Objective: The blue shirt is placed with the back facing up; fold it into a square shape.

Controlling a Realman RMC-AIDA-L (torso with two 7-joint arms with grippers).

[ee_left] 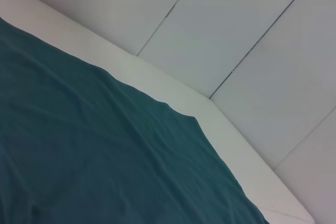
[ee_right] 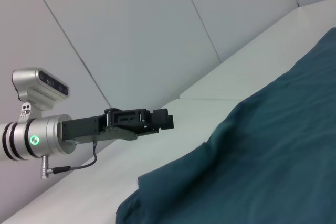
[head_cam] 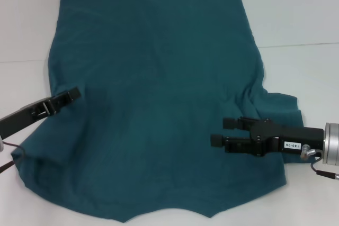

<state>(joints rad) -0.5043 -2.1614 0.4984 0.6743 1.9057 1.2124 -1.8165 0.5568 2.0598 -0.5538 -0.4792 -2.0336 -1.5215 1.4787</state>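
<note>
The large dark teal-blue soft cotton shirt (head_cam: pixel 153 104) is lying flat, plain side up, on the white table (head_cam: pixel 302 19), its long axis running away from the robot. Both claws are hovering over its near half, tips pointing inward toward each other. The right gripper (head_cam: pixel 220 132), jaws apart and empty, is sitting just inside the rumpled right sleeve (head_cam: pixel 278 104). The left gripper (head_cam: pixel 71 96) is reaching over the left edge; its jaws are slightly parted.
</note>
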